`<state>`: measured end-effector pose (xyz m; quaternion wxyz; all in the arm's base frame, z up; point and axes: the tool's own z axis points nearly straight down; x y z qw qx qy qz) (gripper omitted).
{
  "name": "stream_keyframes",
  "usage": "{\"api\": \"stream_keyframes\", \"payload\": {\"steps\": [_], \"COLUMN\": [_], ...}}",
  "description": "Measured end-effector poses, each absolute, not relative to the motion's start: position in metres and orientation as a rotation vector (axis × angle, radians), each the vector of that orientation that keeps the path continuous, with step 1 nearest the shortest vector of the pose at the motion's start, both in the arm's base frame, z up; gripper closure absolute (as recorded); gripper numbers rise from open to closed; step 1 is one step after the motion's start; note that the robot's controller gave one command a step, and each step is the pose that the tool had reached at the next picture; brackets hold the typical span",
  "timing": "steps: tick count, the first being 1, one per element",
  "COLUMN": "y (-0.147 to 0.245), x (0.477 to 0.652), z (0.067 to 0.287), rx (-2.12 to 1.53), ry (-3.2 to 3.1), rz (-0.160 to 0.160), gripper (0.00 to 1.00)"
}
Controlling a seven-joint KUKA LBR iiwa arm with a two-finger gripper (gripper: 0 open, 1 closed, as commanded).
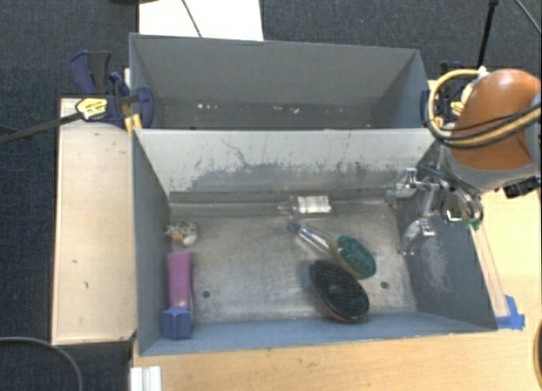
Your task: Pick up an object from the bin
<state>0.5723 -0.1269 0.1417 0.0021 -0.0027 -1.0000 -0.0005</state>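
Observation:
My gripper (406, 212) hangs at the bin's right side, above the sloping right wall, with its two metal fingers apart and nothing between them. The nearest thing is a green round brush head (356, 256) on a clear handle (308, 238), lying left of and below the gripper. A black round disc (339, 290) lies just in front of the brush. A small clear plastic piece (312, 205) rests against the back wall, left of the gripper.
A purple bottle with a blue cap (179, 289) lies along the left wall. A small pale, mottled ball (181, 232) sits just behind it. The arm, with its orange cover and cables, comes in over the right rim.

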Motion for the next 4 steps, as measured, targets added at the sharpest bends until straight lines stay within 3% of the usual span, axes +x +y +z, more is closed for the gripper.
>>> {"api": "stream_keyframes", "payload": {"steps": [1, 2, 3, 4], "y": [-0.127, -0.126, -0.095, -0.045], "x": [0.574, 0.574, 0.521, 0.537], "z": [0.146, 0.146, 0.072, 0.079], "rx": [0.001, 0.006, 0.39, 0.359], "ry": [-3.145, -3.145, -3.126, -3.127], "rz": [0.001, 0.001, 0.003, -0.002], "gripper": [1.0, 0.0, 0.0, 0.0]}}
